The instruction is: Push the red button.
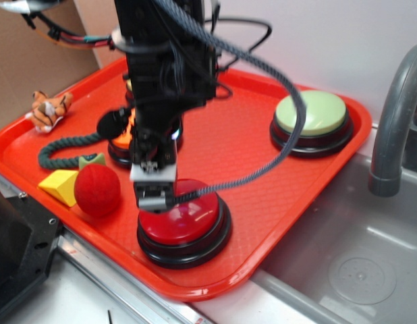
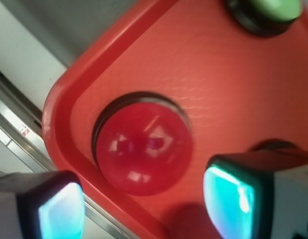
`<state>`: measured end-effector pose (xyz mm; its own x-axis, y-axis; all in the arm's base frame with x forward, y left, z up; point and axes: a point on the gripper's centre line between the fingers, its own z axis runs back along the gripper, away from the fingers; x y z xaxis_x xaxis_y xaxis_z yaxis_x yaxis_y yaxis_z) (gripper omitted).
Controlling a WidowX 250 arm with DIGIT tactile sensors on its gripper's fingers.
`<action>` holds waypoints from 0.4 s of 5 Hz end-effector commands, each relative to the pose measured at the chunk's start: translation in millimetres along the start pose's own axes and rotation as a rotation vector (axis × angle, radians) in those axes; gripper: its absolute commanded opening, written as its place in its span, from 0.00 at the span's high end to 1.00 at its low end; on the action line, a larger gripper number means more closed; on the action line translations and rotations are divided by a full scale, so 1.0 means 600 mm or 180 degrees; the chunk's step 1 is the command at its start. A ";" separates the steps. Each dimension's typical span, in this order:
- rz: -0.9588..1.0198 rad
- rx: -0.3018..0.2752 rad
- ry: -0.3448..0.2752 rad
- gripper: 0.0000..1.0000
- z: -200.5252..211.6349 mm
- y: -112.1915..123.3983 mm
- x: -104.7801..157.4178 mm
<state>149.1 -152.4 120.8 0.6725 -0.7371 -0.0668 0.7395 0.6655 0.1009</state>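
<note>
The red button is a glossy red dome on a black base, standing near the front edge of the red tray. My gripper hangs at the dome's back-left edge; whether it touches the dome I cannot tell. In the wrist view the red button fills the middle, just ahead of my gripper. The two fingers stand wide apart at the bottom corners, open, with nothing between them.
A green button stands at the tray's far right. An orange-domed button is half hidden behind the arm. A fuzzy red ball, yellow block, dark rope and small toy lie left. A sink and faucet are right.
</note>
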 end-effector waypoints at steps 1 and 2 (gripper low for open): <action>0.0195 0.0126 -0.0288 0.00 0.052 -0.001 -0.026; 0.0277 0.0098 -0.0322 0.00 0.049 0.002 -0.031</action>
<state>146.3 -138.5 143.1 0.7297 -0.6838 0.0018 0.6774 0.7232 0.1344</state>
